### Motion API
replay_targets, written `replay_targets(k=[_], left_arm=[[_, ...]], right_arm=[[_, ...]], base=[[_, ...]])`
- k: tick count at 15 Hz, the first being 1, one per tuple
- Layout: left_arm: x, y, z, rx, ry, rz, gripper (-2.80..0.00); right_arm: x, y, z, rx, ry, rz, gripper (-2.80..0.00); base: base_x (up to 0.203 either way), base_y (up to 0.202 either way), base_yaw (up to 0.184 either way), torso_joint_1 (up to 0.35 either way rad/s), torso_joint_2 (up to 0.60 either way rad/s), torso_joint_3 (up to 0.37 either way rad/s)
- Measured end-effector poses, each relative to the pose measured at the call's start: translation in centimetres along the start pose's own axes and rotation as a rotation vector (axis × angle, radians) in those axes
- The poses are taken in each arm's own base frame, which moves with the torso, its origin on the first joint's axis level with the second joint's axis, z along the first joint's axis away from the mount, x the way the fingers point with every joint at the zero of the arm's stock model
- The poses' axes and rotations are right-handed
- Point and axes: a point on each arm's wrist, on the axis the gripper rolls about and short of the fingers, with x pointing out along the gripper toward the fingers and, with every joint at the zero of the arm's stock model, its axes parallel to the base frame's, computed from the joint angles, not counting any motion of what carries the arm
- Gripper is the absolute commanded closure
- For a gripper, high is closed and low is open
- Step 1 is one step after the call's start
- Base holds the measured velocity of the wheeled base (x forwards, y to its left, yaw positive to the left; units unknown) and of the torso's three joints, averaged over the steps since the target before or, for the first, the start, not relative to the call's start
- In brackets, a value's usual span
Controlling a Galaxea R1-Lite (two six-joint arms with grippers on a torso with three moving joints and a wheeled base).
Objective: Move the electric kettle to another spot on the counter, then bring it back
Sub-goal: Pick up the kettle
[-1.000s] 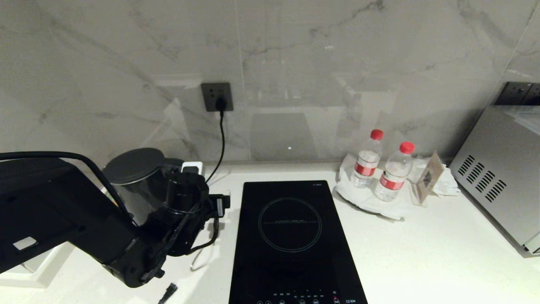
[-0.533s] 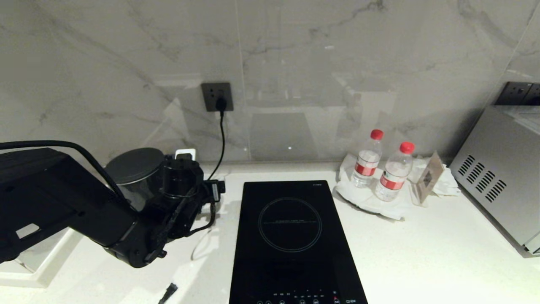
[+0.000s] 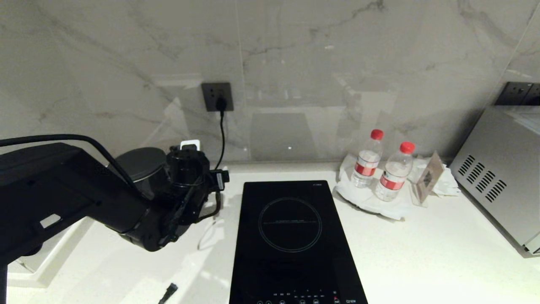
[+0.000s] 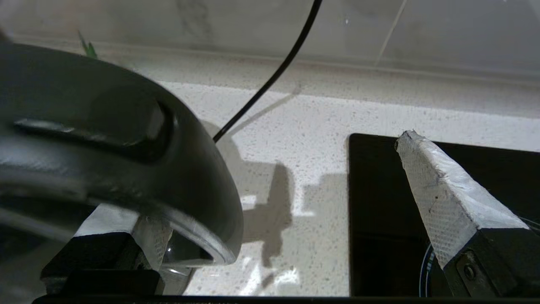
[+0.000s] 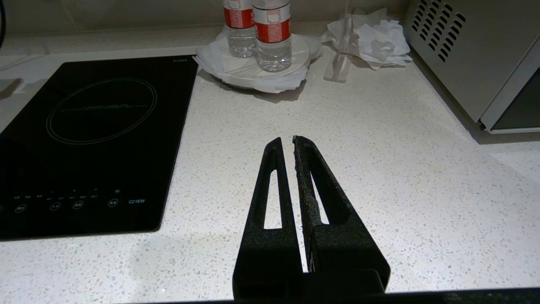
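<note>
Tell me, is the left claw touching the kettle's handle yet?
Cannot tell. In the left wrist view the electric kettle's handle overlaps one of the open claw's fingers, hiding any contact or gap.

Left claw (image 4: 270,198) wide open; right claw (image 5: 288,145) shut, parked.

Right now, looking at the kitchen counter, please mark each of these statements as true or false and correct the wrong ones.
1. The left gripper has its jaws wide open beside the electric kettle. True.
2. The right gripper holds a water bottle. False: its jaws are shut on nothing, above the bare counter.
3. Two water bottles with red caps stand to the right of the induction hob. True.
4. The wall socket has nothing plugged in. False: a black cord is plugged into it.
5. A pot sits on the hob. False: nothing stands on it.
</note>
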Motion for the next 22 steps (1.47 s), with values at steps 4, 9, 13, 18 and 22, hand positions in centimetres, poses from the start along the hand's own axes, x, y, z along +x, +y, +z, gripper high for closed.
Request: replay_targets(k=[4,9,13,18,22], left_arm=[[1.1,-0.2,0.0,-0.002,-0.002,0.007,-2.8],[2.9,0.6,-0.3,-0.01,-0.005,0.04,-2.8],[3.4,1.0,-0.6,-0.012,-0.001,0.054,-2.8],[3.4,1.1,-0.5,-0.014,-0.003,0.059,-2.8],[3.3,1.3,-0.3,-0.016,-0.007,0.066,0.0]], right_arm=[[0.0,0.0,0.0,-0.001,0.0,0.0,0.0],[0.0,0.0,0.0,0.0,0.0,0.0,0.0],[0.0,0.0,0.0,0.0,0.0,0.0,0.0],[0.0,0.0,0.0,-0.001,0.0,0.0,0.0],[0.0,0.0,0.0,0.0,0.0,0.0,0.0]], base=[[0.0,0.0,0.0,0.0,0.0,0.0],[0.0,0.0,0.0,0.0,0.0,0.0],[0.0,0.0,0.0,0.0,0.0,0.0],[0.0,0.0,0.0,0.0,0.0,0.0],[0.0,0.0,0.0,0.0,0.0,0.0]])
